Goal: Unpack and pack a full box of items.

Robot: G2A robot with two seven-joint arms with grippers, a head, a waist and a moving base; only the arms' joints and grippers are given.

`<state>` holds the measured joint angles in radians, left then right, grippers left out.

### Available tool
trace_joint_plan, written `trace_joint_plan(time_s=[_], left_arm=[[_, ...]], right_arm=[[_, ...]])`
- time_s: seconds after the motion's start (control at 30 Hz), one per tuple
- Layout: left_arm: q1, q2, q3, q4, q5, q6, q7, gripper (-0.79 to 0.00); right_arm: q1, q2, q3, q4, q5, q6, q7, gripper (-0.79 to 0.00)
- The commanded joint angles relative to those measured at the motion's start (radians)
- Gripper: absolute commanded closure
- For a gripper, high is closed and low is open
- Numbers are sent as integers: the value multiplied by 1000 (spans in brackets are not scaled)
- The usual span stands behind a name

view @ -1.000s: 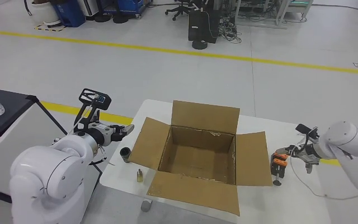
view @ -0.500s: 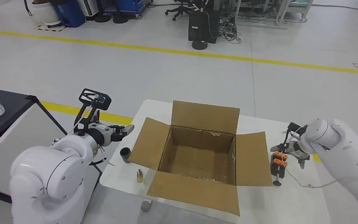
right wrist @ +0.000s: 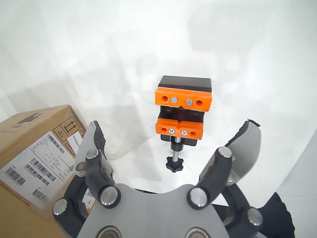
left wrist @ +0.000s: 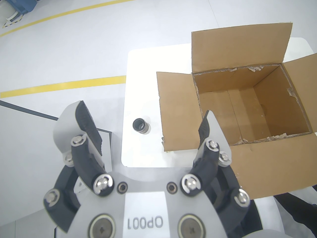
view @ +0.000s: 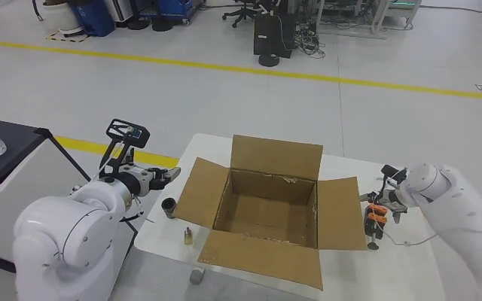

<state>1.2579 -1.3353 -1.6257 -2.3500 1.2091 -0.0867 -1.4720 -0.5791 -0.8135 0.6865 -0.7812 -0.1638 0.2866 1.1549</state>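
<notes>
A white table [view: 215, 147] stands on a pale grey workshop floor [view: 151, 90] crossed by yellow lines [view: 248, 70]. Well behind it are blue bins [view: 94, 19], a black office chair [view: 247, 11], a black unit on a round base [view: 271, 38] and a cable-strewn workbench [view: 354, 19].

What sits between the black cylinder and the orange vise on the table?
The open cardboard box, flaps spread, lies between the black cylinder and the orange vise, as the top view shows.

Small item [view: 187, 235] beside the box [view: 276, 160], too tiny for identification, mostly behind a flap from the left wrist view.
</notes>
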Motion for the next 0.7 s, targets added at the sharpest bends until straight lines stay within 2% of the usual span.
trace_joint_plan(time_s=[0.0, 0.67], left_arm=[[0, 0, 0, 0, 0, 0, 0, -785], [0, 0, 0, 0, 0, 0, 0, -785]], right_arm=[[1, -7, -4, 18, -2, -7, -4, -785], [21, -76, -27, 145, -15, -50, -43, -785]])
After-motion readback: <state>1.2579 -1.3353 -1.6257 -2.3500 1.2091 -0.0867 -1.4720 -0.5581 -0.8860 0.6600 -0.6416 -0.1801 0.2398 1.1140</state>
